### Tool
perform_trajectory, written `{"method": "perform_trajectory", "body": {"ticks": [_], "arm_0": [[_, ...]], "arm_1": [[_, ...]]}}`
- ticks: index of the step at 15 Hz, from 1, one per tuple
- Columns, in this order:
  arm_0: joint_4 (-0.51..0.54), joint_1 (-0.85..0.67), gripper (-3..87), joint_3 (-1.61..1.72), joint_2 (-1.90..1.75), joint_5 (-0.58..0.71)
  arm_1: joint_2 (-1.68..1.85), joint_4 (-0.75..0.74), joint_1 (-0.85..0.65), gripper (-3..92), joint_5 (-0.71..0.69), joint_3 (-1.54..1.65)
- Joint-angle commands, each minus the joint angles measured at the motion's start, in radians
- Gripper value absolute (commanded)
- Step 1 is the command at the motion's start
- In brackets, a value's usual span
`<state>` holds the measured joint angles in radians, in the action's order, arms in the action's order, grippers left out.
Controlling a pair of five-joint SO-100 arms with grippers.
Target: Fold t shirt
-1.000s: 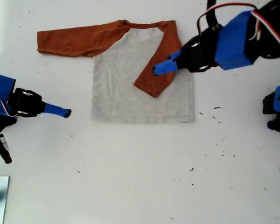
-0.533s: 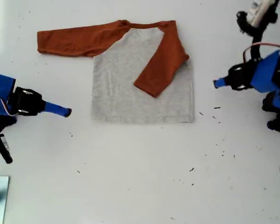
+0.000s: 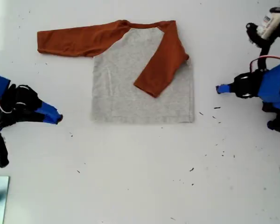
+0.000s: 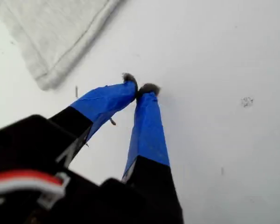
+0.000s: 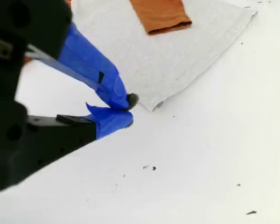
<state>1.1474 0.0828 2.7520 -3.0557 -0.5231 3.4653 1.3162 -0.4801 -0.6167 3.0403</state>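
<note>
While the t shirt [image 3: 142,74] lay flat on the white table [image 3: 140,177] in the exterior view, one orange sleeve [image 3: 159,63] was folded over its grey body and two blue-tipped arms sat apart from it at either side. In the first wrist view, my first gripper [image 4: 140,87] had its fingers pressed together beside the shirt's hem corner [image 4: 46,79]. In the second wrist view, my second gripper [image 5: 129,111] was likewise pinched closed on nothing, just off another corner of the shirt [image 5: 151,106].
</note>
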Motion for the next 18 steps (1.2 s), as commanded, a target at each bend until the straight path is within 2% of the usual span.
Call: {"method": "perform_trajectory", "body": {"ticks": [1, 2, 4, 5, 6, 7, 8, 9, 11, 12, 15, 16, 18], "arm_0": [[0.16, 0.032, -0.2, -0.393, 0.423, -0.158], [0.201, 0.026, -0.2, -0.494, 0.56, -0.196], [0.166, -0.011, -0.2, -0.489, 0.66, -0.186], [0.176, -0.081, -0.2, -0.48, 0.71, -0.123], [0.239, -0.156, -0.2, -0.499, 0.755, -0.109], [0.291, -0.272, -0.1, -0.512, 0.781, -0.046], [0.337, -0.399, 5.7, -0.537, 0.785, 0.037], [0.403, -0.529, 20.7, -0.578, 0.796, 0.109], [0.433, -0.811, 30.3, -0.624, 0.802, 0.334], [0.433, -0.939, 32.3, -0.652, 0.805, 0.449], [0.422, -1.229, 35.1, -0.727, 0.819, 0.67], [0.414, -1.315, 34.9, -0.727, 0.853, 0.707], [0.334, -1.401, 34.7, -0.71, 0.937, 0.764]], "arm_1": [[0.038, 0.005, -0.005, 3.5, 0.002, 0.054], [0.038, 0.005, -0.005, 3.5, 0.002, 0.055], [0.038, 0.006, -0.003, 3.5, 0.002, 0.057], [0.038, 0.006, -0.003, 3.5, 0.0, 0.057], [0.038, 0.006, -0.002, 3.5, 0.0, 0.057], [0.038, 0.006, -0.002, 3.5, -0.002, 0.057], [0.038, 0.006, -0.002, 3.5, -0.003, 0.058], [0.038, 0.006, 0.002, 3.5, -0.003, 0.058], [0.038, 0.006, 0.002, 3.5, -0.005, 0.058], [0.038, 0.005, 0.0, 3.5, -0.006, 0.058], [0.038, 0.005, 0.0, 3.5, -0.006, 0.06], [0.038, 0.005, 0.0, 3.5, -0.006, 0.06], [0.038, 0.006, 0.003, 3.5, -0.005, 0.06]]}}
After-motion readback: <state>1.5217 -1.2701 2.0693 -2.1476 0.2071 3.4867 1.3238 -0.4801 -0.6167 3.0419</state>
